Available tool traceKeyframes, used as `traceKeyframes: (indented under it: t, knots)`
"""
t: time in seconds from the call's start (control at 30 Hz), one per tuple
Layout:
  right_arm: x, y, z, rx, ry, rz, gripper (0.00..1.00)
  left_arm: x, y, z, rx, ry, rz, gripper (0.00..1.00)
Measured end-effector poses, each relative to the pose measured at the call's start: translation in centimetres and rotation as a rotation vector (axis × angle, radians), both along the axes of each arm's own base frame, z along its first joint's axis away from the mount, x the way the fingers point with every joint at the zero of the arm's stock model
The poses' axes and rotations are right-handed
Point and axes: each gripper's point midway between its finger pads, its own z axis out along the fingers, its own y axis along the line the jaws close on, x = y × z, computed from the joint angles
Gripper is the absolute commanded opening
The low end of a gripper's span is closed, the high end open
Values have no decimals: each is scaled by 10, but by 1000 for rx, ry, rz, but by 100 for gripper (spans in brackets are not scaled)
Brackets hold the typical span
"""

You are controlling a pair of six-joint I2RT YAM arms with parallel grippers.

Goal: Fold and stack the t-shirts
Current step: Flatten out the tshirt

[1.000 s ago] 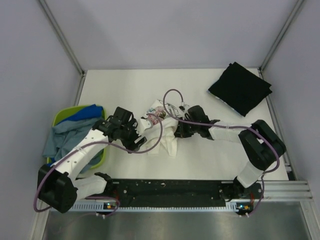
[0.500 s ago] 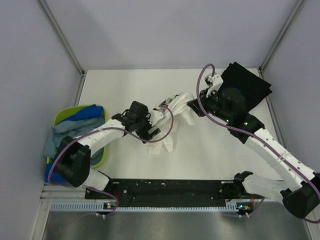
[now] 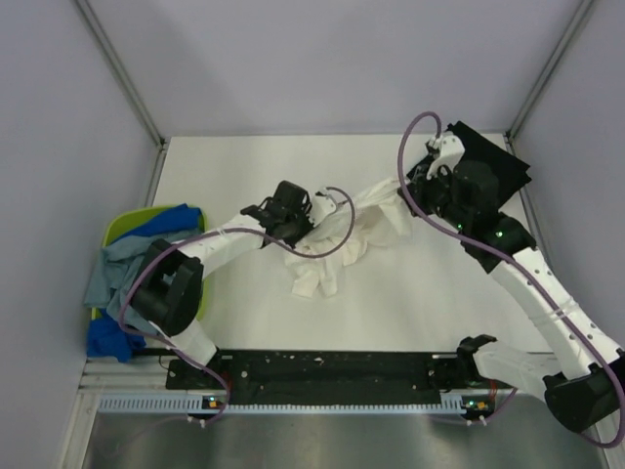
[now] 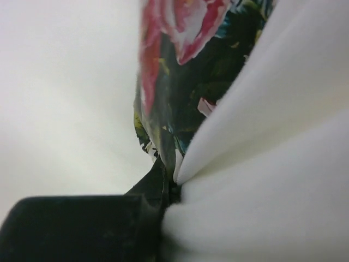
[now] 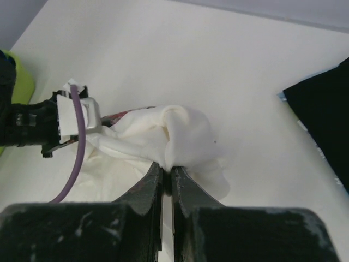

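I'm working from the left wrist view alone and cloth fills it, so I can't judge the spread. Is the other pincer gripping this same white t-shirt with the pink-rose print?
Observer: Yes. The right pincer is shut on a bunched fold of the white rose-print cloth t-shirt.
Operator: Is the shirt off the surface?
Observer: Only partly. It spans from the left pincer to the right one, and a crumpled tail lies on the white table on the side nearer the arm bases.
Operator: Where is the finished shirt?
Observer: The folded plain black cloth t-shirt lies at the far right corner, apart from the white one.
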Motion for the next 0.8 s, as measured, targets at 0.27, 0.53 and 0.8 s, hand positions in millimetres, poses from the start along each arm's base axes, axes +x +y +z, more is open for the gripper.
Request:
traceKeyframes:
  t: [0.27, 0.53, 0.8]
  knots:
    - [16, -30, 123, 29, -253, -99, 0, 81, 43, 211, -27, -490, 159, 2]
    - [-64, -46, 222, 76, -544, 18, 0, -20, 64, 349, -160, -673, 17, 0]
    - [-151, -34, 235, 127, -587, 284, 0, -110, 61, 332, -212, -434, -211, 0]
